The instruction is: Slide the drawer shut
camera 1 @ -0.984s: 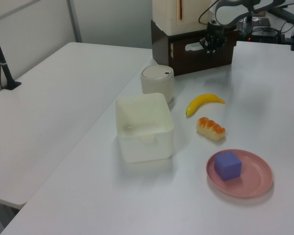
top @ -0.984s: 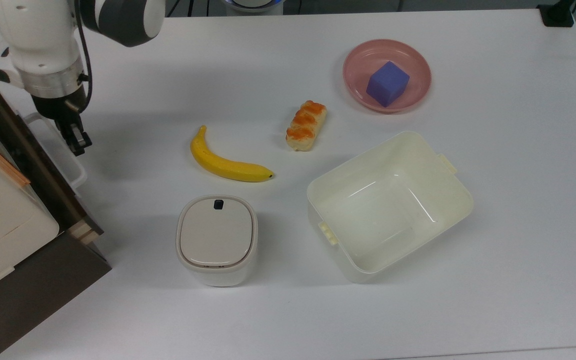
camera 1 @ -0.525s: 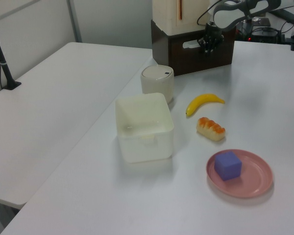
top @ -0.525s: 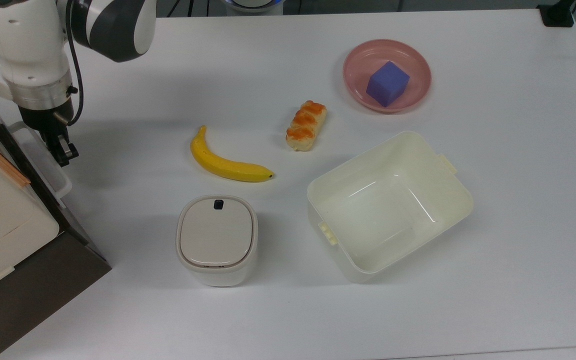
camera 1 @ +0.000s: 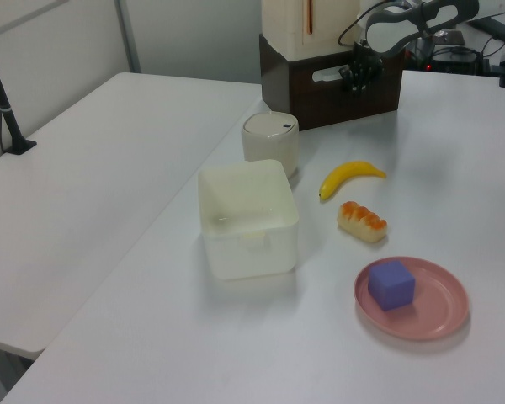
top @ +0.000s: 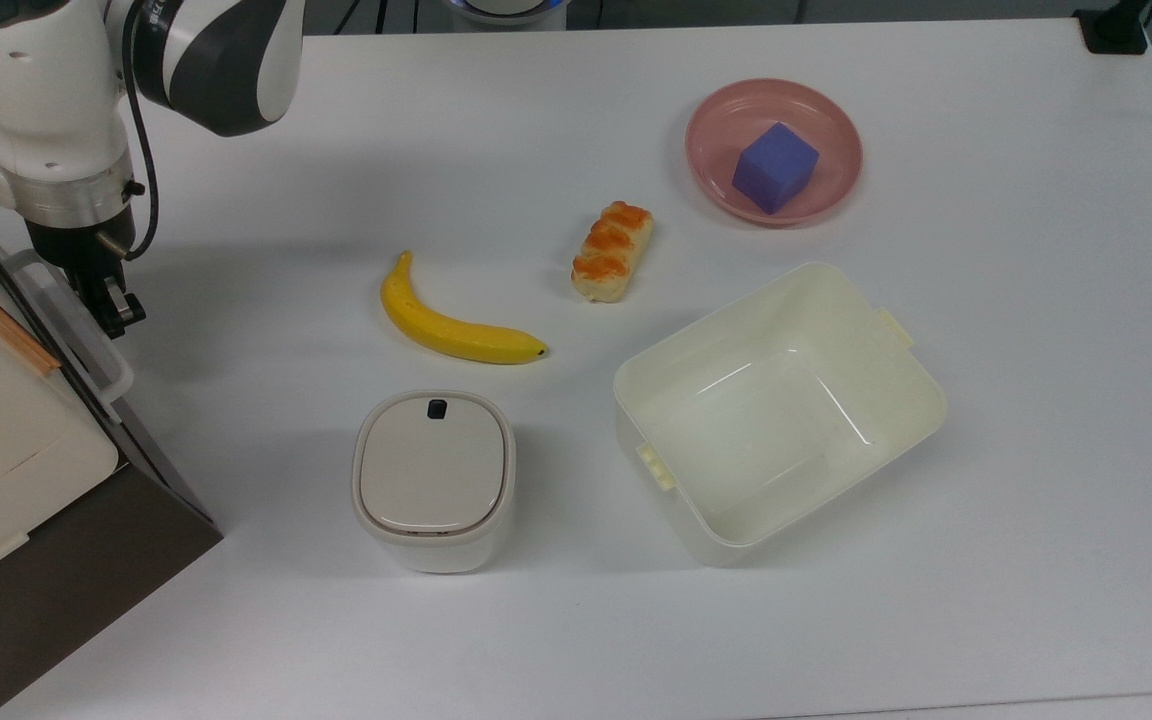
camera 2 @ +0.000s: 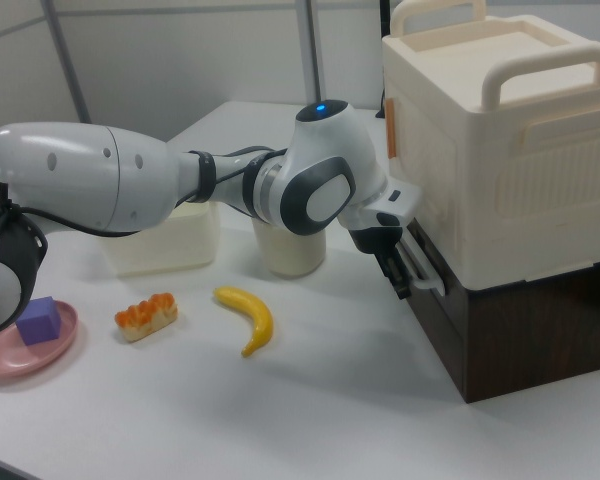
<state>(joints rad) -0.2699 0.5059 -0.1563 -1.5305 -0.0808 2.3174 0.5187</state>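
Since the earlier frames the drawer (top: 56,330) is sitting further inside the brown cabinet (top: 86,560), and the pincer (top: 116,305) is following it toward the left edge of the top view. Now the dark front panel is looking almost flush with the cabinet face; only the white loop handle (top: 71,320) is standing out. The pincer is resting against this handle, fingers pointing down. They are pressed together.

I am judging the drawer as light and stiff: thin wooden sides, a hard front, running straight in its guide. No real grip is needed. A flat push on the handle or on the panel just beside it, near the middle, should be keeping it from twisting and jamming. The handle looks like thin plastic, so a hard sideways push could be bending it.

A cream case (camera 2: 500,130) is standing on top of the cabinet. On the smooth white tabletop (top: 1036,500), well apart from the drawer, are lying a banana (top: 451,325), a piece of bread (top: 613,250), a lidded bin (top: 433,480), an open tub (top: 921,400) and a pink plate (top: 711,170) with a purple cube (top: 776,167). The room in front of the cabinet is free for the arm.
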